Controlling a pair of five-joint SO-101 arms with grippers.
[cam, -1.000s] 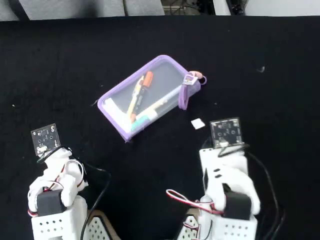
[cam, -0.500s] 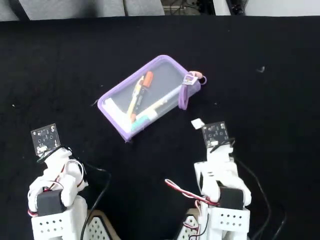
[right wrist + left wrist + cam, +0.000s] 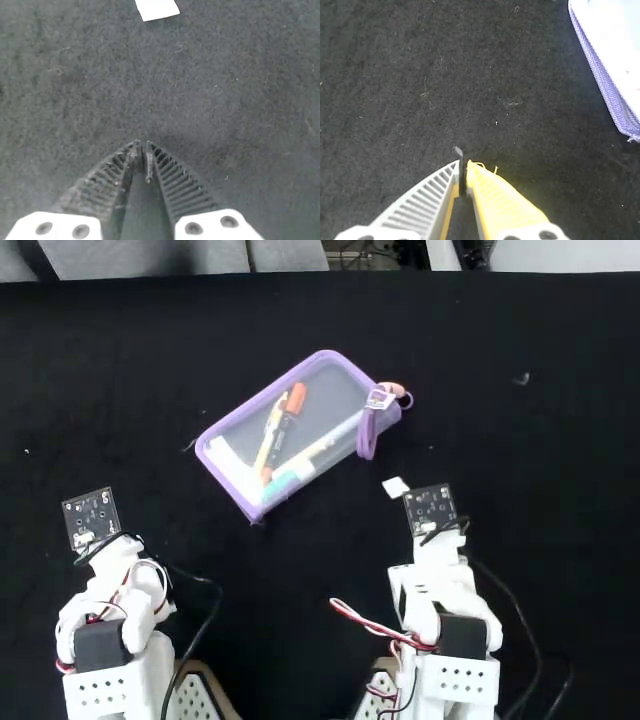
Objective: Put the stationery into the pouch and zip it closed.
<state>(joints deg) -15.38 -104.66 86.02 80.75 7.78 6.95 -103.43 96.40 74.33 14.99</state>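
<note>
Roughly upper centre of the high view sits a clear soft pouch with purple trim (image 3: 300, 435). Probably light, floppy; take it by the zipper pull (image 3: 380, 397). Left gripper (image 3: 462, 166) and right gripper (image 3: 141, 146) both pinched together, empty.

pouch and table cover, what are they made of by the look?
Pouch: likely clear soft plastic face, pens visible through it; purple edging looks woven fabric, ribbed weave in the left wrist view. Table cover: black matte cloth, probably felt; fuzzy, with lint.

My left wrist view's edge cuts off the pouch (image 3: 615, 60) past one purple corner. The white scrap (image 3: 157, 9) is clipped too, I can't tell what it is.
</note>
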